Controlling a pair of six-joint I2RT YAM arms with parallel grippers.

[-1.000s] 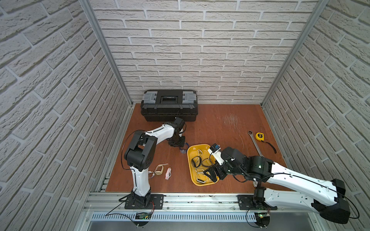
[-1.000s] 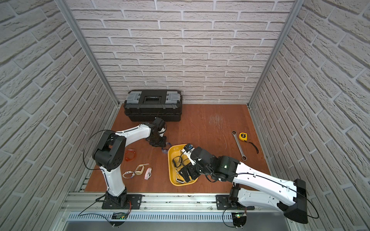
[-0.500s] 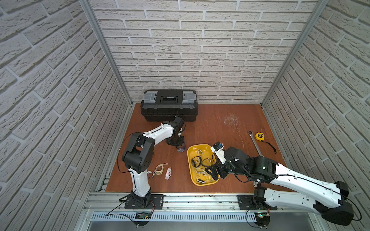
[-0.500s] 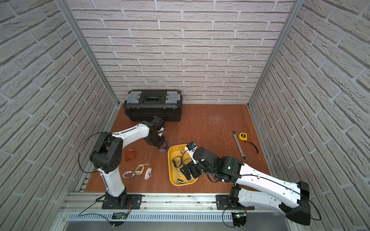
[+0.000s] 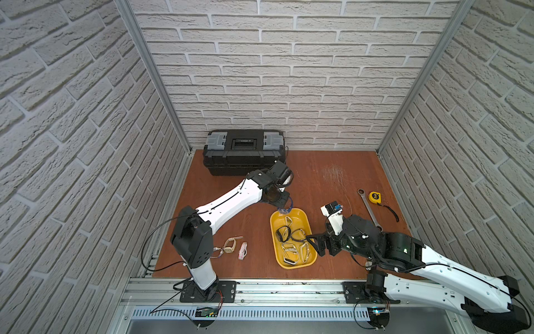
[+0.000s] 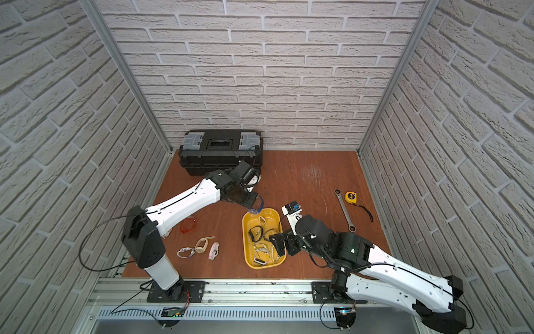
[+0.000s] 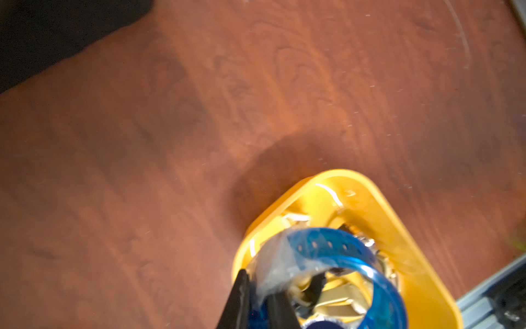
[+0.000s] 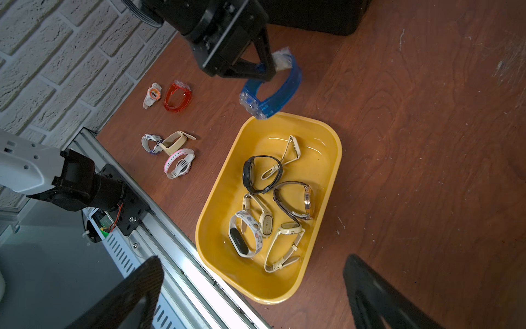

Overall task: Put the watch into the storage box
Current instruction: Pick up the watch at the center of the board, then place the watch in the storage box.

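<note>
Loose watches (image 8: 173, 141) lie on the worktop (image 8: 398, 142) at 9 o'clock of the storage box (image 8: 337, 148). The left gripper (image 8: 264, 74), blurred and cut off in its own wrist view, is clamped on the strap of the blue watch (image 8: 280, 91). That watch hangs at the box's 12 o'clock rim; contact cannot be told. Inside lie a black watch (image 8: 249, 173) and several pale ones. At 3 o'clock the right gripper (image 5: 317, 245) stands wide apart.

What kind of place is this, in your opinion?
Probably a staged robot test cell, not a real room: brick-patterned wall panels between aluminium posts, the left arm and right arm bolted to an aluminium rail, and a wooden tabletop with a black toolbox.
</note>
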